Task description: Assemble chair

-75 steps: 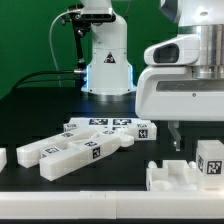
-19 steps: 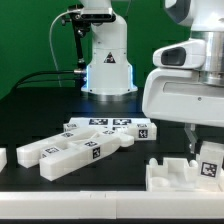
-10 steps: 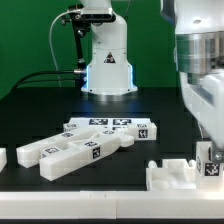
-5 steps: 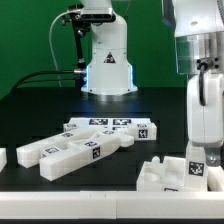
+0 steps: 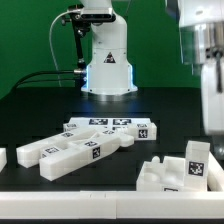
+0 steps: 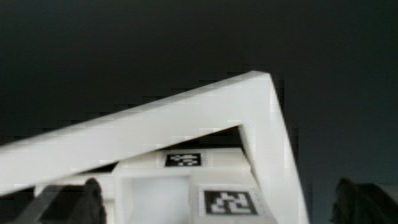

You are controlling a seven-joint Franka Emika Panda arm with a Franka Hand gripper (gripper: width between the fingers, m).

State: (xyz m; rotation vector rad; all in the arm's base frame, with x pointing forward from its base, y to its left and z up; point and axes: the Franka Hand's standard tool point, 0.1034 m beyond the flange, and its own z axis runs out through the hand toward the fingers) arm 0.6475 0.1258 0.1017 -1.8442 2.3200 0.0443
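Black table (image 5: 40,112) lies bare between white parts (image 5: 85,148) and large piece (image 5: 172,176).

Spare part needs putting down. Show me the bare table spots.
Bare table lies at the exterior view's left, between robot base and the white parts pile. A narrow strip runs in front of that pile. The exterior view's right is crowded: tagged part and arm.

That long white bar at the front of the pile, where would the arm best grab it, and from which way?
Probably mid-length on the long white bar, coming straight down from above. It lies flat on the table, and its long sides are straight and parallel, which suits a pinch across the narrow width. Other parts crowd its end at the exterior view's right, so stay clear of that.
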